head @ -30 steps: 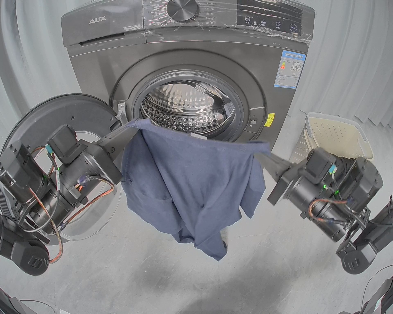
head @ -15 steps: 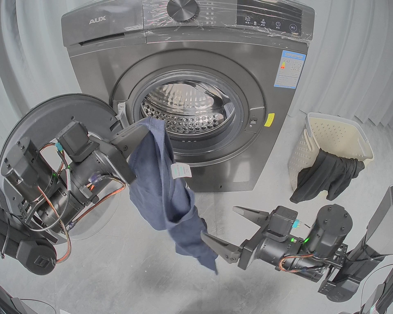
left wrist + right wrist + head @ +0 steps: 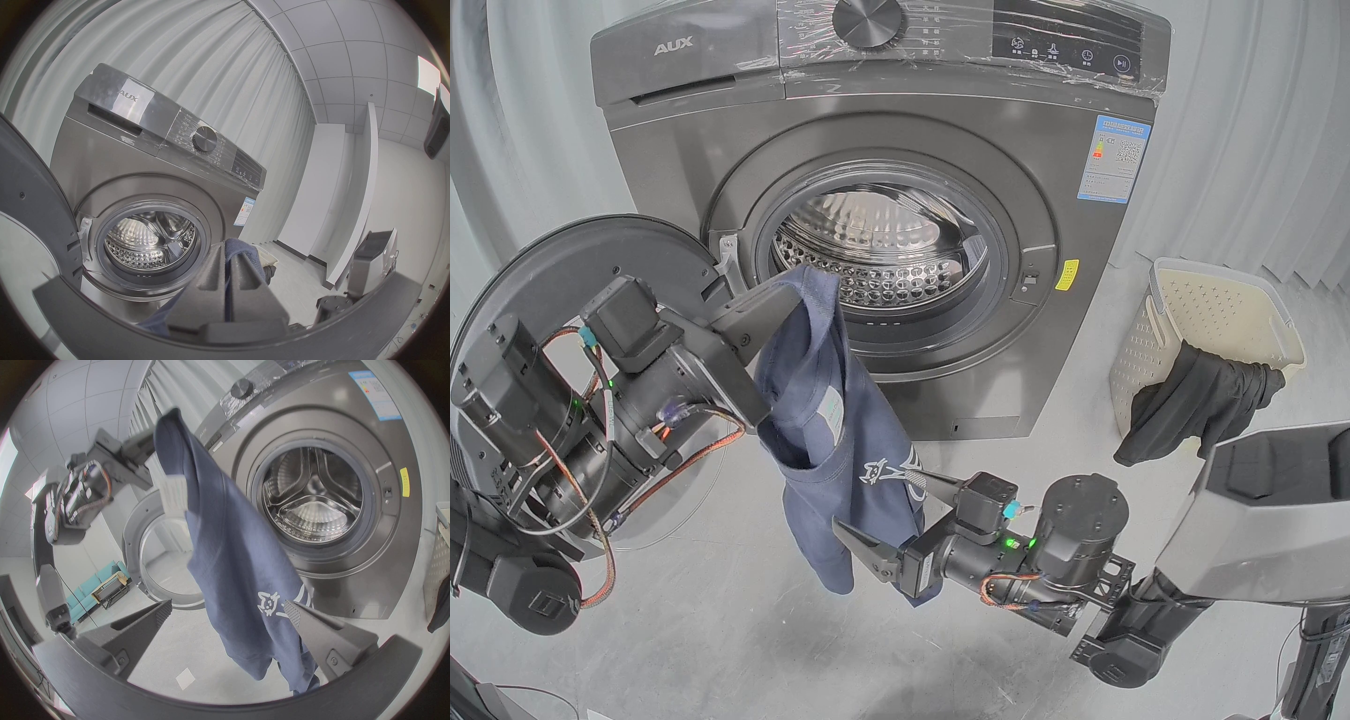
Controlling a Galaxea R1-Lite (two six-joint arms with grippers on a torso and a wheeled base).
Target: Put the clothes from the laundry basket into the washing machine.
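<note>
A navy shirt (image 3: 844,441) hangs in front of the washing machine (image 3: 881,122), whose round door (image 3: 572,272) is swung open to the left. My left gripper (image 3: 799,286) is shut on the shirt's top edge, just below the lip of the drum (image 3: 877,234). The left wrist view shows the left gripper (image 3: 228,257) pinching the navy shirt (image 3: 240,251). Lower down, my right gripper (image 3: 874,500) is open with the shirt's bottom part hanging between its fingers. In the right wrist view the right gripper (image 3: 227,603) straddles the navy shirt (image 3: 225,543).
A cream laundry basket (image 3: 1233,305) stands on the floor right of the machine, with a black garment (image 3: 1195,403) draped over its front rim. The grey floor (image 3: 731,637) in front of the machine is bare.
The right gripper let go of the shirt, dropped low and swung left to the shirt's hanging bottom. The shirt, first spread between both grippers, now hangs from the left gripper alone.
</note>
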